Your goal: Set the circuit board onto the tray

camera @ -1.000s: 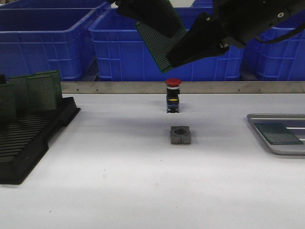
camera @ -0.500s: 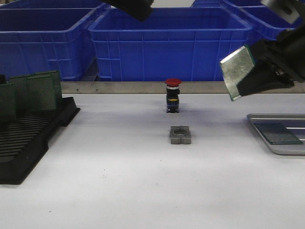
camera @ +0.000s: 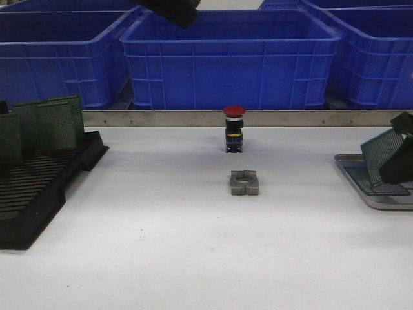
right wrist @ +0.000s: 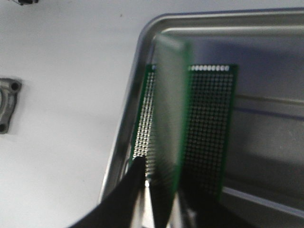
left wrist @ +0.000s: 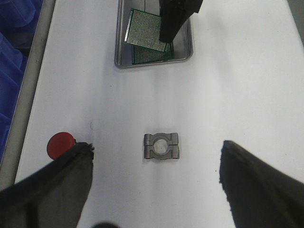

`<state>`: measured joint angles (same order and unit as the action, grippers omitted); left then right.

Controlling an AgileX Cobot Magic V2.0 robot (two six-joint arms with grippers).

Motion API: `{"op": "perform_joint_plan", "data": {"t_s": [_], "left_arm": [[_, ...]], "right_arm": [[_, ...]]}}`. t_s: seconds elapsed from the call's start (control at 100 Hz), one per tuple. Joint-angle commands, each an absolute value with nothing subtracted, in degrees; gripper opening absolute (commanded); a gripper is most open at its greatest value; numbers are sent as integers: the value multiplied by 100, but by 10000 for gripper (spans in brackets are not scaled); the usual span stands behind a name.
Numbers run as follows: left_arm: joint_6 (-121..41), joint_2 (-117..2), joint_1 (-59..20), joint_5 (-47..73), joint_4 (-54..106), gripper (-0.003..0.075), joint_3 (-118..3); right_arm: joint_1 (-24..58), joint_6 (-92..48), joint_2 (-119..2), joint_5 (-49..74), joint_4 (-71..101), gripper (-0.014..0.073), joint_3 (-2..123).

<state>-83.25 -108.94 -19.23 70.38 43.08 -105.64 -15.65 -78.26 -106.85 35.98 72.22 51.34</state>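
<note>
I have the right gripper (right wrist: 159, 209) pinching a green circuit board (right wrist: 168, 123) by one short edge, and the board hangs tilted over the near-left part of the tray (camera: 361, 194), which sits at about three o'clock from the grey metal clamp block (camera: 244, 183) at the middle of the table. In the front view the board (camera: 381, 155) leans with its low edge just above, or perhaps touching, a second board (camera: 371, 182) that already lies flat on the tray floor; I cannot tell which from here. The left gripper (left wrist: 156, 190) hovers high over the clamp block with its fingers spread wide and nothing between them. The red push button (camera: 234, 129) stands at twelve o'clock from the block, and the black rack (camera: 45, 181) with more boards is far off at nine o'clock. I judge the board to be light, thin and stiff, so it will not sag, but its smooth faces could slip in the fingers and its corners could chip or scratch the board beneath. Holding it by the bare edge seems right, clear of the perforated field. I would lower it gently, laying it flat before letting go, since a drop from a tilt could make it slide against the tray rim.
</note>
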Motion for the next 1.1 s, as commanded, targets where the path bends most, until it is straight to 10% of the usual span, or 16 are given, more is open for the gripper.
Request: {"op": "perform_joint_plan", "data": {"t_s": [0.0,0.14,0.37,0.61,1.09], "left_arm": [[-8256,-10547,-1907,7282,4629,524,-10745],[-8256,-10537,-1898,7283,4618,440,-10824],[-7497,-10293,-1653,7296,4525,-19,-10832],[-6313,-9912,-1207,7308,3744,-20,-10832],[-5413,-8469,-611,6508,3693,-20,-10128]], "right_arm": [[-1669,-7876,-10445,3790,7130,402,5242],[-1851,-7864,-10412,3783,7078,644,5242],[-2171,-7864,-9773,3813,6845,517,5242],[-2086,-7843,-8684,4164,7007,-78,5242],[-199,-7945,-6650,2909,7449,-62,4698]]}}
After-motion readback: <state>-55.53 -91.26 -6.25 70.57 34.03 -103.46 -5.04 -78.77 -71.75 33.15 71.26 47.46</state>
